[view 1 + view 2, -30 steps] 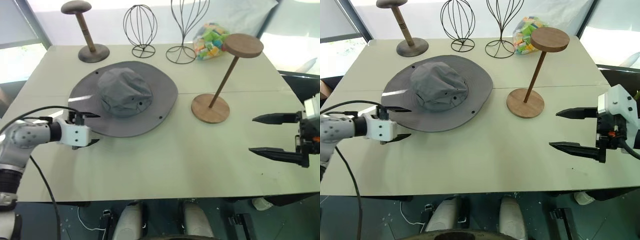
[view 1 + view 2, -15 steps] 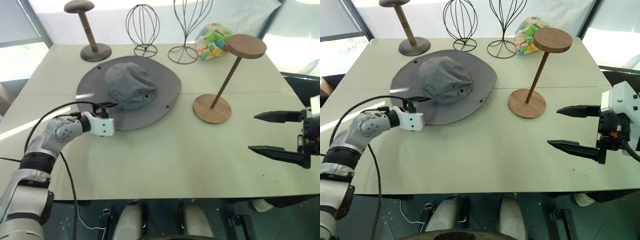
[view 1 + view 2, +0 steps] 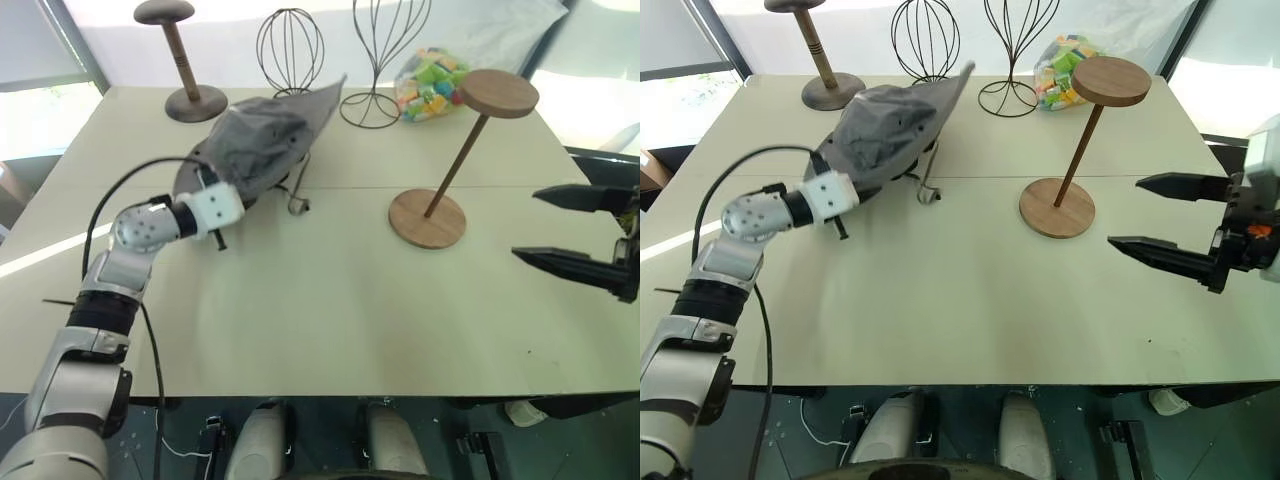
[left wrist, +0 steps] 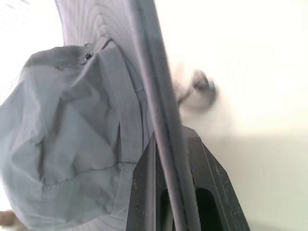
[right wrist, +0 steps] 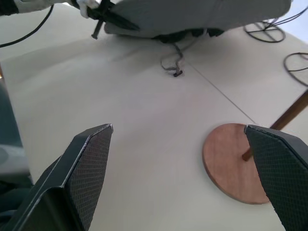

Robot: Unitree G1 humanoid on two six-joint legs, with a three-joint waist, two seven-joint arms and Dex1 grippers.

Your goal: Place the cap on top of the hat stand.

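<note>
Head views: left gripper clamped on the near brim of the cap, brim tipped up off the table, far edge raised toward the wire frames, crown facing the robot's left, chin cord dangling to the tabletop. Long axis of the brim running from the pinch up and away, toward the right. Stand well apart to the right, disc top bare. Right gripper raised off to the right of the stand, fingers spread wide, holding nothing. Darker knob stand and a bag of coloured blocks at the back.

Left wrist view: two black fingers shut on the brim's edge, crown bulging to one side, cord end blurred beyond.

Right wrist view: wide-spread fingers framing the stand's base, cap hanging beyond with the cord trailing.

Step in hand, judged: carrying the cap over to the stand. Best done by lifting high enough to clear the disc, levelling the brim with the opening down, centring the crown over the disc before letting go, and keeping the cord off the rod.
</note>
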